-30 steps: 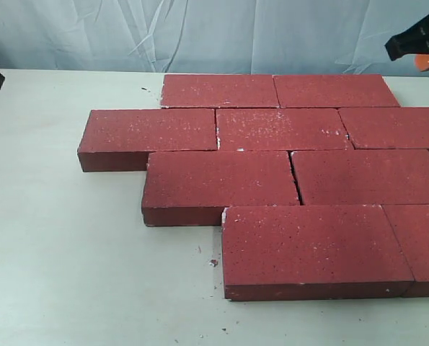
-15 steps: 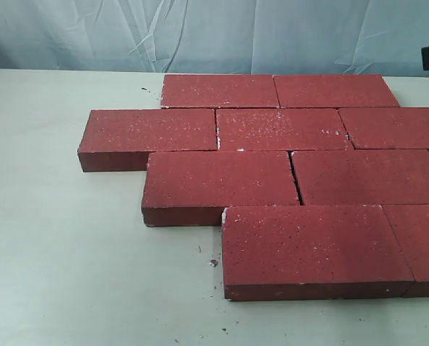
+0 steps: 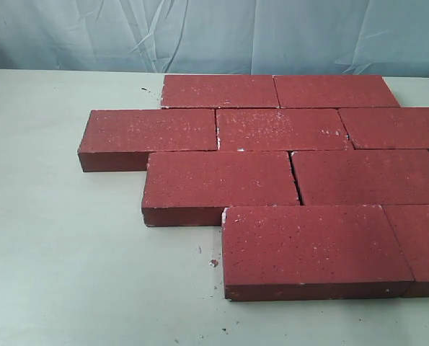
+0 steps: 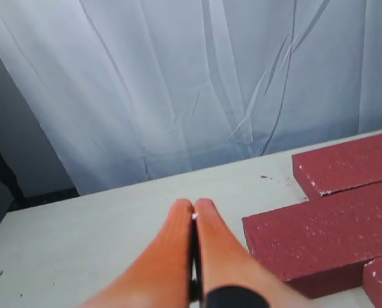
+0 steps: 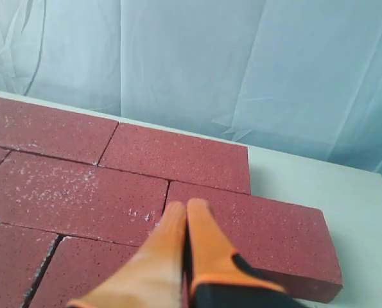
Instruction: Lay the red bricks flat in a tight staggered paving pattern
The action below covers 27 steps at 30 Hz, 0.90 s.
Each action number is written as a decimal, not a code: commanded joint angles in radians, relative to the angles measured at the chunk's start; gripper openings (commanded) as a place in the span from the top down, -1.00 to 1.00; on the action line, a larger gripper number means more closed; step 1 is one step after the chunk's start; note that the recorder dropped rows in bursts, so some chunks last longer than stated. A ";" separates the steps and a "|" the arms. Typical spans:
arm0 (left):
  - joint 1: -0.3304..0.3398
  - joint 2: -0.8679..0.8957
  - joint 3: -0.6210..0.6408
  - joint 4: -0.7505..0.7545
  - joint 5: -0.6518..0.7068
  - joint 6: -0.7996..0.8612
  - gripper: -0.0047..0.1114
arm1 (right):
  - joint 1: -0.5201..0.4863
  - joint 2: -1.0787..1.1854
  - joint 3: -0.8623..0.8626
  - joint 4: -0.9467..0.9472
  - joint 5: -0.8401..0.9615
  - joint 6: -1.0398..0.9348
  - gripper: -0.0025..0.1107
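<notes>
Several red bricks (image 3: 281,129) lie flat on the pale table (image 3: 63,245), packed edge to edge in staggered rows that run off the right side of the exterior view. Neither arm shows there. In the left wrist view my left gripper (image 4: 194,206) is shut with nothing between its orange fingers (image 4: 171,250); it hangs over bare table beside the end of a red brick (image 4: 319,234). My right gripper (image 5: 187,206) is shut and empty too, above the red bricks (image 5: 178,157) at the paving's far corner.
A pale blue-grey curtain (image 3: 214,32) hangs right behind the table. Small red crumbs (image 3: 213,262) dot the table in front of the bricks. A dark stand (image 4: 1,173) is beyond the table's end in the left wrist view.
A second ago both grippers showed at the upper edges of the exterior view. The left left first, the right followed. The bricks have not moved.
</notes>
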<state>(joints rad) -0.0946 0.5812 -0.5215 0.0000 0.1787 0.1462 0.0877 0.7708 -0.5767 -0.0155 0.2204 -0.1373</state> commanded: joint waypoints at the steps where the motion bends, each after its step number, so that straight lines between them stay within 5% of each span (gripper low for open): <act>1: -0.010 -0.127 0.064 -0.008 -0.056 -0.006 0.92 | -0.007 -0.091 0.064 0.006 -0.075 0.003 0.97; 27: -0.010 -0.471 0.102 -0.058 0.037 -0.008 0.92 | -0.007 -0.382 0.186 0.033 -0.243 0.019 0.97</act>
<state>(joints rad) -0.0969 0.1216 -0.4233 -0.0482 0.2202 0.1462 0.0877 0.4036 -0.3942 -0.0073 0.0104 -0.1292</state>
